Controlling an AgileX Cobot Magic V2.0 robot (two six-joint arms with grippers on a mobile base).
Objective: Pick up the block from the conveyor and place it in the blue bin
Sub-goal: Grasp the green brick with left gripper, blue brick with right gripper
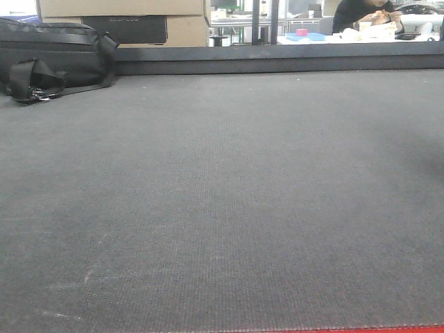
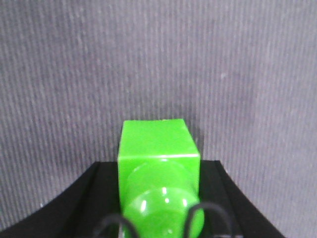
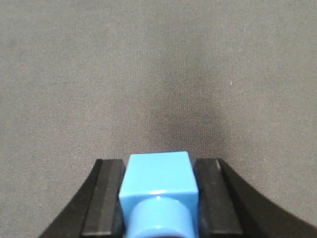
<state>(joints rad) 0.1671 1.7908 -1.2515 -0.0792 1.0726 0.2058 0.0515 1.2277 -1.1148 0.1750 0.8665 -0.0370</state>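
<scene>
The conveyor point(image 1: 222, 194) is a wide dark grey woven belt, and the front view shows no block on it and neither gripper. In the left wrist view, my left gripper point(image 2: 158, 171) is shut on a glossy green block point(image 2: 156, 141) with a round stud, held just above the belt point(image 2: 158, 59). In the right wrist view, my right gripper point(image 3: 158, 168) is shut on a light blue block point(image 3: 157, 173), its black fingers point(image 3: 106, 198) pressed against both sides, over the belt point(image 3: 158, 74). The blue bin is out of view.
A black bag point(image 1: 52, 59) lies on the belt's far left corner. Behind it stand cardboard boxes point(image 1: 125, 17). A dark rail point(image 1: 291, 59) borders the belt's far edge, and a red frame strip point(image 1: 361, 329) shows along its near edge. A person point(image 1: 368, 14) sits at a far table.
</scene>
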